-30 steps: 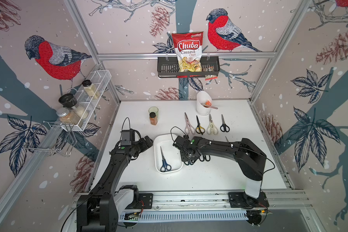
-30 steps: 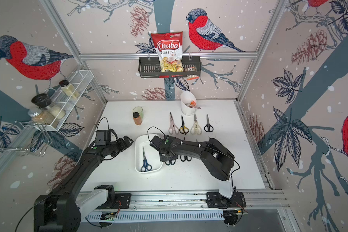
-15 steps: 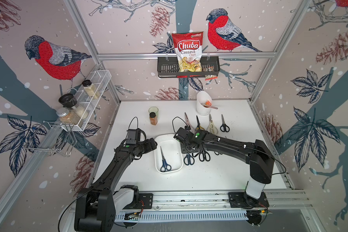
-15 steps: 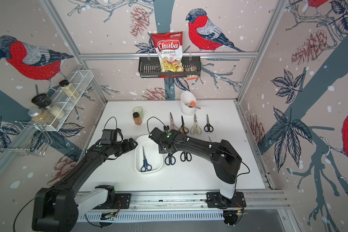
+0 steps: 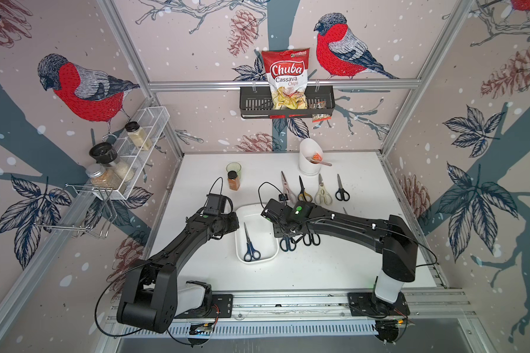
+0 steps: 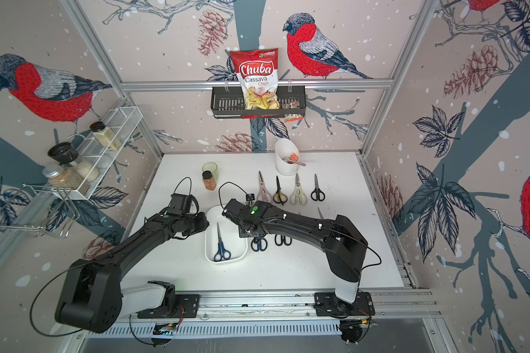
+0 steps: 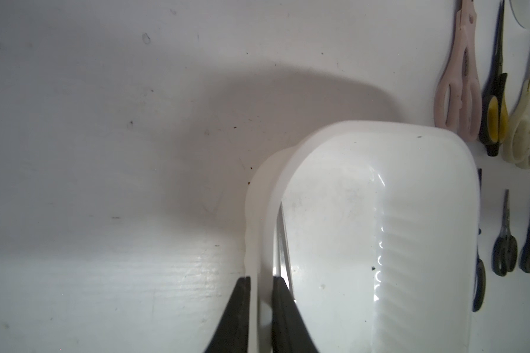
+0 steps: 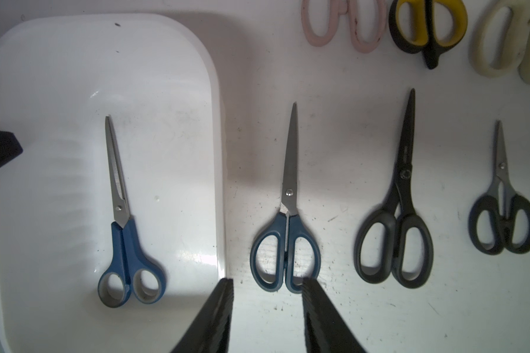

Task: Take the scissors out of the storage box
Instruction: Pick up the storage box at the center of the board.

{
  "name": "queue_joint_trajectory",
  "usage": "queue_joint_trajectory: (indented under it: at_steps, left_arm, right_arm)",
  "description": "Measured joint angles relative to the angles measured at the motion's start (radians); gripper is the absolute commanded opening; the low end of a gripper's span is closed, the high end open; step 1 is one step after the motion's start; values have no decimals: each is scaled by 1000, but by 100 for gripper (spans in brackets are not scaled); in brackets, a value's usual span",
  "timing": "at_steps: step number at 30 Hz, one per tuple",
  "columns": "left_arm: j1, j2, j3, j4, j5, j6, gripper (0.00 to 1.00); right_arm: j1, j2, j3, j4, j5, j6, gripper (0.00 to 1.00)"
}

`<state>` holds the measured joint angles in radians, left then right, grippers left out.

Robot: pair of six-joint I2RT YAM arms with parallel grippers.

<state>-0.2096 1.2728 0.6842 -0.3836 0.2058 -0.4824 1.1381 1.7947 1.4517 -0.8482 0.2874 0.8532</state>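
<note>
One pair of scissors (image 5: 250,244) (image 8: 123,220) with blue handles lies flat in the white storage box (image 5: 257,211) (image 6: 227,214), blades pointing to the back. My left gripper (image 7: 260,279) is shut on the box's left rim, one finger outside the wall and one inside. My right gripper (image 8: 266,279) hangs open over the table just right of the box, above the handles of a dark blue pair (image 8: 288,244). Several more pairs lie in two rows on the table, among them a black pair (image 8: 395,232) and a pinkish pair (image 5: 286,188).
A tall white holder (image 5: 308,159) stands at the back of the table, with a spice jar (image 5: 233,181) and a glass (image 5: 233,168) to its left. A black basket (image 5: 254,105) with a chips bag hangs on the back wall, a wire rack (image 5: 135,143) on the left wall.
My left arm has come in to the box and its jaws have closed on the left rim. My right arm has lifted off the dark blue pair and shifted slightly back.
</note>
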Motion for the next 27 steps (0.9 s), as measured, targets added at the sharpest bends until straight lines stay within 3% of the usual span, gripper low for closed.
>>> queue_joint_trajectory:
  at_steps: [5,9,14,27]
  left_arm:
    - [-25,33,9,13,-29,0,12]
    - [-34,58,16,43,-35,2,0]
    - [-37,60,14,62,-45,2,0]
    - [-37,-216,-83,136,-140,-16,0]
  right_arm:
    - [16,-1,2,-16,6,13,42]
    - [31,1,24,-19,10,13,42]
    - [63,22,52,8,9,-7,42]
    - [133,120,-23,283,-76,-175,35]
